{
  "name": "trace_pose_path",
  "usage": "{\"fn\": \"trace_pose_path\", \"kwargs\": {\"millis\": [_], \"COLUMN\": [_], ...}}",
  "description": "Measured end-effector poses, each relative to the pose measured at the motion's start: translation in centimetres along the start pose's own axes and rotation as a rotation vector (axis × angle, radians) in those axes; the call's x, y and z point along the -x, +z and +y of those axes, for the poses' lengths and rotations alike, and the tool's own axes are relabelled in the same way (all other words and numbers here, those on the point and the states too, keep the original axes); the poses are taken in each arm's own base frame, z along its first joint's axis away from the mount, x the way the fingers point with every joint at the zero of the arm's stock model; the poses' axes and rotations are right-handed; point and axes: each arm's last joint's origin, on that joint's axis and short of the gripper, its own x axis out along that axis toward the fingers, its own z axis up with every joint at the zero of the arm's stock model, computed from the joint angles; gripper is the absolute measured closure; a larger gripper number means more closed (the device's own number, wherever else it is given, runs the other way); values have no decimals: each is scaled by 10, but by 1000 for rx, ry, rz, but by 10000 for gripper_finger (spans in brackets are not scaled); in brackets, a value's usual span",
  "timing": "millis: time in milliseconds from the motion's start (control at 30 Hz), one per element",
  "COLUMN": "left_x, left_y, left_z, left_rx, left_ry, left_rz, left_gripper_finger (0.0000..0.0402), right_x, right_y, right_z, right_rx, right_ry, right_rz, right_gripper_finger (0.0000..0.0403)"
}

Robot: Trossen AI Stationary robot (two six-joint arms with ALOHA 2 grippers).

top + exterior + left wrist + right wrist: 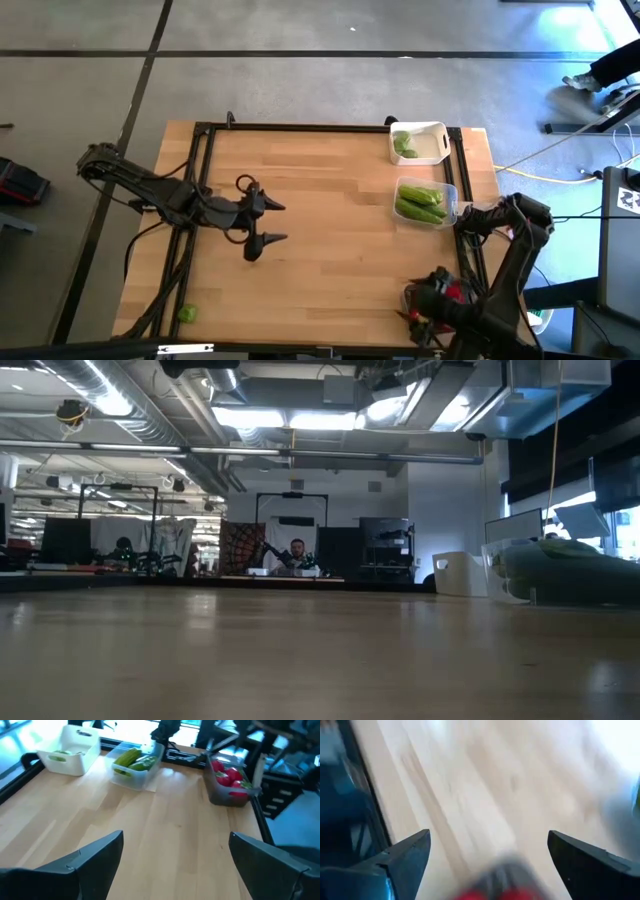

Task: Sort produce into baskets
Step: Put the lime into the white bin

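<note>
Tomatoes [229,776] clearest in left-wrist view

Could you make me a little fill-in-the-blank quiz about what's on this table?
1. The white basket holds ____ limes.
2. The green pods lie in the ____ basket.
3. The tomatoes in the dark grey basket are ____ in colour.
4. One stray lime lies near the table's ____ edge.

Missing words: green; clear; red; left

centre: bare tabletop [330,240], free passage.
right edge: white basket [420,143], clear basket [428,202], dark basket [230,785] block.
near-left corner: lime [186,314].
</note>
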Motion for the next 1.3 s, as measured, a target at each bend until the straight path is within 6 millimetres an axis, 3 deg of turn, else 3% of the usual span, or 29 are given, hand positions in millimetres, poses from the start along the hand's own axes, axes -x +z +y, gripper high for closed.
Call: {"fn": "trace_pose_path", "kwargs": {"millis": [100, 200, 567, 933, 1300], "left_x": [3, 7, 23, 12, 22], "left_y": [-3, -9, -52, -88, -121], "left_z": [-6, -13, -38, -65, -79], "left_rx": [-41, -63, -12, 49, 114], "left_ry": [-29, -69, -115, -150, -108], "left_rz": [11, 53, 356, 616, 930], "left_gripper_finger": [43, 43, 43, 43, 43], "right_x": [-1, -6, -29, -48, -61], "right_y": [12, 21, 50, 74, 90], "right_z": [4, 4, -3, -12, -20], "right_rx": [67, 133, 248, 362, 401], "right_ry": [11, -8, -94, -160, -188], "right_rz": [-151, -196, -155, -110, -54], "right_gripper_finger": [24, 24, 24, 24, 24]}}
